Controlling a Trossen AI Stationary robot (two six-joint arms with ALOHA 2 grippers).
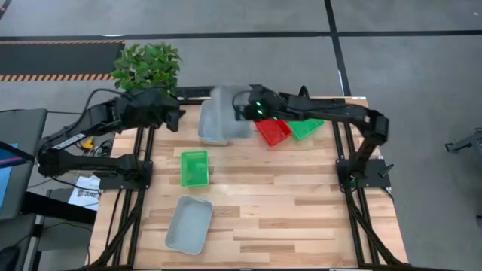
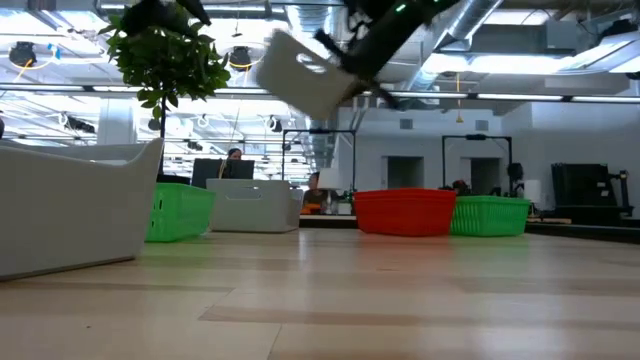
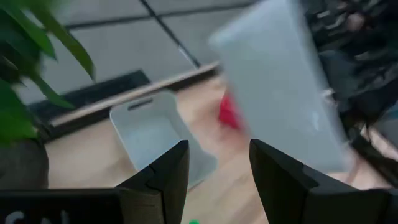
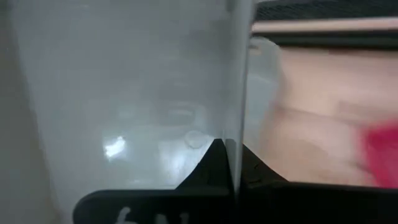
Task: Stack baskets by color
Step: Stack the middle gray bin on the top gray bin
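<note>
We note the right gripper (image 1: 242, 105) raised above the far middle of the table, its fingers (image 4: 217, 163) pinched tight on the wall of a grey basket (image 2: 305, 72), which hangs tilted in the air, clear of the tabletop. Below it and slightly to the left a second grey basket (image 1: 215, 128) rests on the table (image 1: 301, 203). Just to the right of these sit a red basket (image 1: 273, 132) and a green basket (image 1: 305, 128), touching side by side. A second green basket (image 1: 193, 167) stands nearer the table's middle, and a third grey basket (image 1: 188, 224) lies near the front edge. The left gripper (image 3: 214, 168) waits at the far left beside the potted plant (image 1: 147, 66), fingers spread apart and holding nothing.
</note>
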